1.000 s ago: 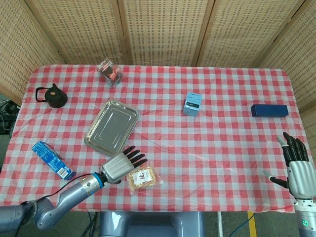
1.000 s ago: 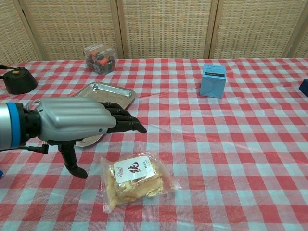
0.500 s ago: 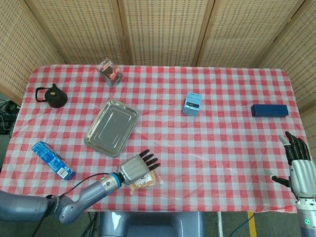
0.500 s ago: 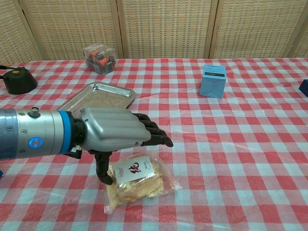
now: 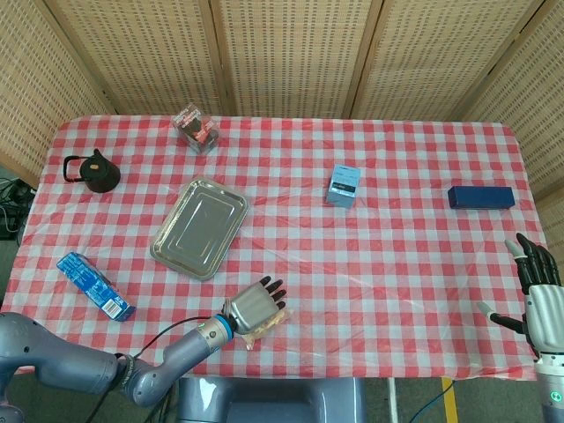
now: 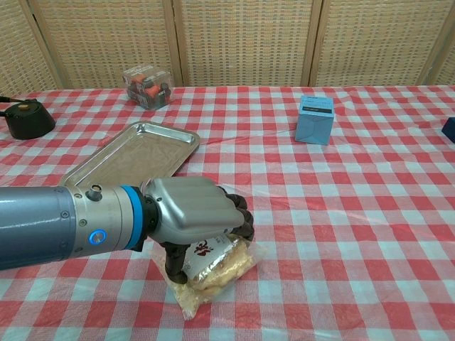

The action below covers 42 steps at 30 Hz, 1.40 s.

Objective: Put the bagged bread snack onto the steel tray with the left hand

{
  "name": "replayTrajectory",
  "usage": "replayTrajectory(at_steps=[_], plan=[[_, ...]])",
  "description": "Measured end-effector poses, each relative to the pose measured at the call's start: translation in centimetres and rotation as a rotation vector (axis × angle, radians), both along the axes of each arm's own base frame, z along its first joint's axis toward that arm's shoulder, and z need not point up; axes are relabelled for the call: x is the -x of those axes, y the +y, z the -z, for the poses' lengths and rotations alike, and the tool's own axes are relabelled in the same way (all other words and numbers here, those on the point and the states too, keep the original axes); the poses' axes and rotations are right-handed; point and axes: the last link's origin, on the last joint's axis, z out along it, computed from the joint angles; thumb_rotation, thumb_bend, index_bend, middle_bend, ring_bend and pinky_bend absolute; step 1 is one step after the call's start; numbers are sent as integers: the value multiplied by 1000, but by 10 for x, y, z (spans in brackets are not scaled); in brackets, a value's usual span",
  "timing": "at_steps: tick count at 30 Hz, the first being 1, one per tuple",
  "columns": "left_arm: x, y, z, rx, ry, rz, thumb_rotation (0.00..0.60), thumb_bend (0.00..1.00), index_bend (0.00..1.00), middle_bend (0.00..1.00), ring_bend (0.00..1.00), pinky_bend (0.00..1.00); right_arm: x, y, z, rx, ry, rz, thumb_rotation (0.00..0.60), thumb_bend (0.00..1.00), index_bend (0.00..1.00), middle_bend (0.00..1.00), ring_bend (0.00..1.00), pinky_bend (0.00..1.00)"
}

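Observation:
The bagged bread snack (image 6: 217,266) is a clear bag of golden pieces with a white label, lying near the table's front edge; only its edge (image 5: 275,319) shows in the head view. My left hand (image 6: 195,220) (image 5: 254,307) lies on top of it, fingers curled down over the bag and thumb against its left side, gripping it. The steel tray (image 5: 200,226) (image 6: 131,153) sits bare behind and to the left of the hand. Off at the table's front right corner, my right hand (image 5: 539,293) hovers with fingers spread and nothing in it.
A black kettle (image 5: 93,171) stands at the far left, a clear box of dark items (image 5: 196,128) at the back. A light blue box (image 5: 345,184) is mid-table, a dark blue box (image 5: 480,196) at the right, a blue packet (image 5: 93,285) at the front left.
My left hand has moved right and down from beside the bag to over it, and its fingers have curled down around the bag. The bag has tilted and bunched slightly.

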Motion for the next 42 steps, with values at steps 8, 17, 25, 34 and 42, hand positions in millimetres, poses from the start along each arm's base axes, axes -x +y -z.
replayTrajectory(at_steps=[8, 17, 25, 34, 42], plan=[[7, 11, -16, -56, -56, -21, 600, 247, 314, 132, 68, 158, -1, 0, 0, -2, -2, -4, 600, 67, 0, 0, 0, 0], [32, 42, -59, -184, -102, -101, 600, 246, 328, 131, 68, 156, -3, 0, 5, -16, 7, -12, 600, 66, 0, 0, 0, 0], [63, 87, -95, -325, -144, -242, 600, 246, 338, 132, 68, 156, -5, 1, 8, -29, 9, -15, 600, 66, 0, 0, 0, 0], [76, 122, -103, -399, -140, -316, 600, 245, 343, 132, 67, 156, -4, -1, 11, -47, 7, -16, 600, 66, 0, 0, 0, 0], [87, 143, -97, -426, -126, -390, 600, 244, 322, 78, 59, 156, -3, -2, 10, -53, -5, -12, 600, 67, 0, 0, 0, 0]])
